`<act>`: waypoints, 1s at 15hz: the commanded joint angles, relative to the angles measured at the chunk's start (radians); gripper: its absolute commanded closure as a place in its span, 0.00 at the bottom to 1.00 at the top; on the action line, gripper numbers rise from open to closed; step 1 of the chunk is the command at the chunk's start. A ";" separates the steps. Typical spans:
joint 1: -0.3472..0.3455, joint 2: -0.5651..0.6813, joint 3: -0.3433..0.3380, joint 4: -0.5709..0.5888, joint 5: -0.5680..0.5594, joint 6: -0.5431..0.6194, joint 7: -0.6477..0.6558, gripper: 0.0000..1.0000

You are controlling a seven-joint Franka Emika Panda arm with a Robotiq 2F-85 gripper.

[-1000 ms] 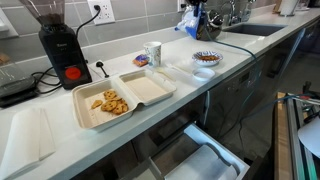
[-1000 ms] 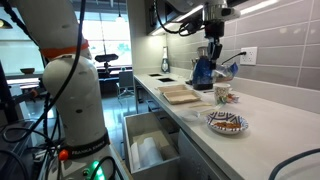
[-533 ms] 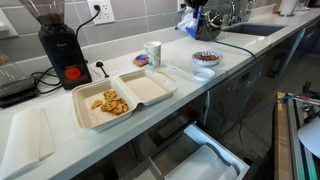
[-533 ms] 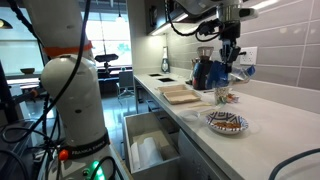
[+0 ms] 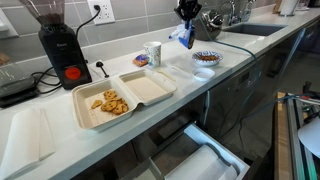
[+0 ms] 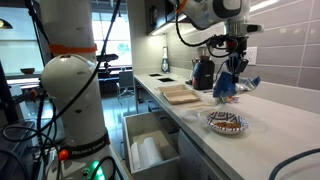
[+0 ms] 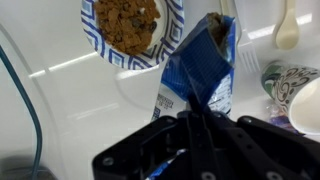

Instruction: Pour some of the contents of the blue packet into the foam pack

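My gripper is shut on the blue packet and holds it in the air above the counter, between the paper cup and the patterned bowl. In an exterior view the packet hangs tilted under the gripper, beside the bowl. In the wrist view the packet hangs from the jaws, its open top near the bowl of cereal. The open foam pack lies on the counter with some snack pieces in its left half; it also shows farther back.
A black coffee grinder stands at the back by the wall socket. A clear plastic lid lies next to the bowl. A sink is farther along the counter. An open drawer juts out below the counter edge.
The gripper has carried the blue packet along the counter towards the bowl and cup, and lower. The packet now hangs tilted.
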 commanded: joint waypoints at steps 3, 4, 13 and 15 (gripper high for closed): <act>-0.001 0.134 -0.022 0.087 0.066 0.023 -0.031 1.00; -0.002 0.154 -0.024 0.097 0.082 0.038 -0.026 1.00; 0.008 0.279 -0.029 0.142 0.130 0.126 -0.010 1.00; 0.010 0.295 -0.030 0.151 0.126 0.117 -0.006 0.97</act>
